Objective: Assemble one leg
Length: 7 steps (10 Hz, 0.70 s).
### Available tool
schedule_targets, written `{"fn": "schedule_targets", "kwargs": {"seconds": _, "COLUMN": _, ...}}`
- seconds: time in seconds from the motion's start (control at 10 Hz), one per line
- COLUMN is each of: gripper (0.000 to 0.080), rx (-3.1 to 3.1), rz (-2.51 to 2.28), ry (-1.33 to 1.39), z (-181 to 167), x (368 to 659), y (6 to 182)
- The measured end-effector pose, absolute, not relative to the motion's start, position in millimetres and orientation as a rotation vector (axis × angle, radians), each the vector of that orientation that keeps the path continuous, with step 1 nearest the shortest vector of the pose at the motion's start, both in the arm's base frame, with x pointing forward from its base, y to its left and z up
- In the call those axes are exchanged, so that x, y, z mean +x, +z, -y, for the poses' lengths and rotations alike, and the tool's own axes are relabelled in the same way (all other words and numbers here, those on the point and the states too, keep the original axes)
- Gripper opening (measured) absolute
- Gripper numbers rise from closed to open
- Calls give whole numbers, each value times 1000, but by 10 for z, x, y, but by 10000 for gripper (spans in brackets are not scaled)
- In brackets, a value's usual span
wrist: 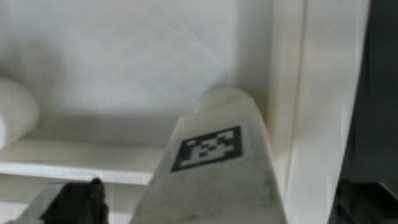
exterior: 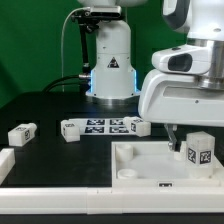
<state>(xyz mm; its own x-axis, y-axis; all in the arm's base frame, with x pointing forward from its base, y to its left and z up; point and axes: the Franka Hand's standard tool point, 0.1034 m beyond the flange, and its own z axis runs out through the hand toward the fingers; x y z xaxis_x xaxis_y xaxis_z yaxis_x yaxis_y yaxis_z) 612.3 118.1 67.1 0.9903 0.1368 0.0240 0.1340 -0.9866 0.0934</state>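
Note:
A leg [exterior: 200, 150], a small white block with a black-and-white tag, stands upright at the near corner of the white tray [exterior: 140, 165], on the exterior view's right. My gripper [exterior: 192, 138] hangs right over it. In the wrist view the leg [wrist: 214, 165] lies between the jaws of my gripper [wrist: 217, 210]. One dark fingertip [wrist: 75, 205] shows with a thin gap to the leg. The jaws look open around it. The other fingertip is hard to make out against the dark edge.
Three more legs [exterior: 22, 132] [exterior: 70, 128] [exterior: 138, 126] lie on the black table behind the tray. The marker board [exterior: 105, 125] lies between two of them. A white part [exterior: 5, 165] sits at the exterior view's left edge. The robot base [exterior: 110, 60] stands behind.

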Motion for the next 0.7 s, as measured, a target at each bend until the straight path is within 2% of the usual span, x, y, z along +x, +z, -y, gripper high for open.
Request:
{"fn": "schedule_targets", "kwargs": {"seconds": 0.2, "gripper": 649, "rx": 3031, "rz": -273, "ry": 47, "z": -1172, "x": 6130, "y": 680}}
{"fn": "schedule_targets", "kwargs": {"seconds": 0.4, "gripper": 357, "rx": 3031, "rz": -272, "ry": 47, "z": -1169, "x": 6130, "y": 679}}
{"fn": "schedule_targets", "kwargs": {"seconds": 0.5, "gripper": 357, "rx": 3031, "rz": -269, "ry": 47, "z": -1169, "x": 6130, "y": 678}}
{"fn": "schedule_targets", "kwargs": {"seconds": 0.6, "gripper": 293, "rx": 3035, "rz": -221, "ry": 49, "z": -1167, "x": 6129, "y": 677}}
{"fn": "schedule_targets", "kwargs": {"seconds": 0.7, "gripper": 294, "rx": 3035, "rz": -221, "ry": 49, "z": -1167, "x": 6129, "y": 677}}
